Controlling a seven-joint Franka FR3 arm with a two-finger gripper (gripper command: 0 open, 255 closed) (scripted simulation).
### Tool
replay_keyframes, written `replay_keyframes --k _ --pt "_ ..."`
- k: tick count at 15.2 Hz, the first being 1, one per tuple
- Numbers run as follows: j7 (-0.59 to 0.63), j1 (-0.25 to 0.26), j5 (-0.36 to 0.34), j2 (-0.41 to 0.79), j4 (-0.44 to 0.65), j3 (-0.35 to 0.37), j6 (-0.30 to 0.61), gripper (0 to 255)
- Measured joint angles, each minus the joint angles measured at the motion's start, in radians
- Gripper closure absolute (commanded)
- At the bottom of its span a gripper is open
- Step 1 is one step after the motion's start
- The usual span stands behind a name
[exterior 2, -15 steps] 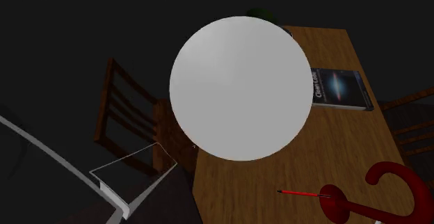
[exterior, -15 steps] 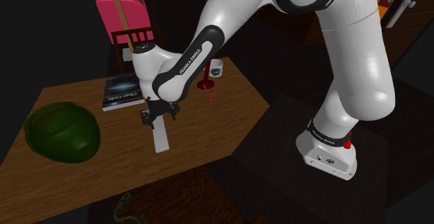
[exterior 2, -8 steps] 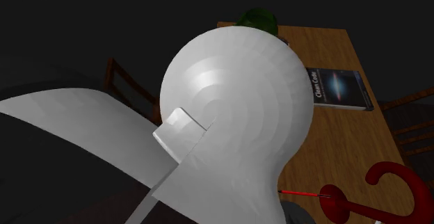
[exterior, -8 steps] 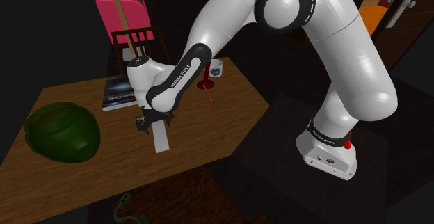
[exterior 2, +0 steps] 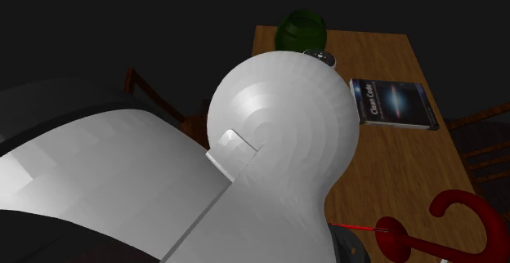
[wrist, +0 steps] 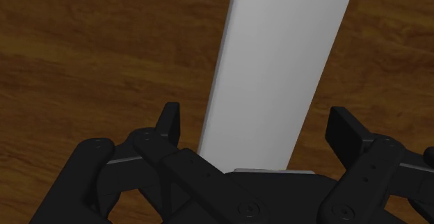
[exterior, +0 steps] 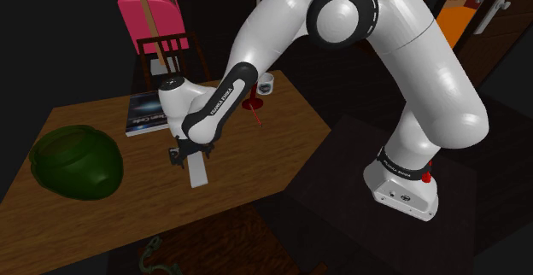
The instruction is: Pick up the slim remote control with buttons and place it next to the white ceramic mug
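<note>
Grasp step, shoulder view: my hand (exterior: 183, 151) hangs over the pale slab remote (exterior: 198, 171), centre-left on the worktop (exterior: 273, 137), fingers (wrist: 170, 122) wide astride it, not touching. Next, I judge: close, lift, carry to the mug (exterior: 266, 83), upper centre.

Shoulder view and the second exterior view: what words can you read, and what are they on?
"FRANKA EMIKA": on the forearm of the white arm, shoulder view.
"Clean Code", as far as I can tell: on the book, second exterior view.
Lettering on the black band above the arm's base: too small to read.
</note>
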Motion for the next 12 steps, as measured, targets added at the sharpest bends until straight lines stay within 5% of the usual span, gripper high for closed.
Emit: replay_keyframes --k 2,3,12 --pt "0.0 0.0 0.0 0.0 0.0 0.0 0.0 0" --pt "0.0 0.0 0.0 0.0 0.0 0.0 0.0 255" --pt "0.0 0.0 0.0 0.0 0.0 0.0 0.0 255"
